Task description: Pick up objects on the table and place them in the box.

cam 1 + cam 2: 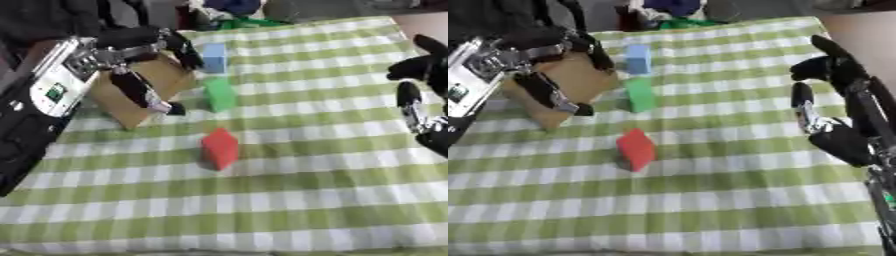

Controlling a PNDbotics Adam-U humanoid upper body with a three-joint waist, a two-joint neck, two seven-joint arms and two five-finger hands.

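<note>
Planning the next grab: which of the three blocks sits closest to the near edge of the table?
The red block. It lies apart in the middle of the checked cloth, while the green block and blue block sit farther back beside the cardboard box.

We've got our left hand (553, 75) spread open over the cardboard box (579, 75) at upper left. On the green checked cloth (710, 200), the blue block (637, 59), green block (640, 94) and red block (636, 149) sit apart. Our right hand (833, 100) hangs open by the right edge.
</note>
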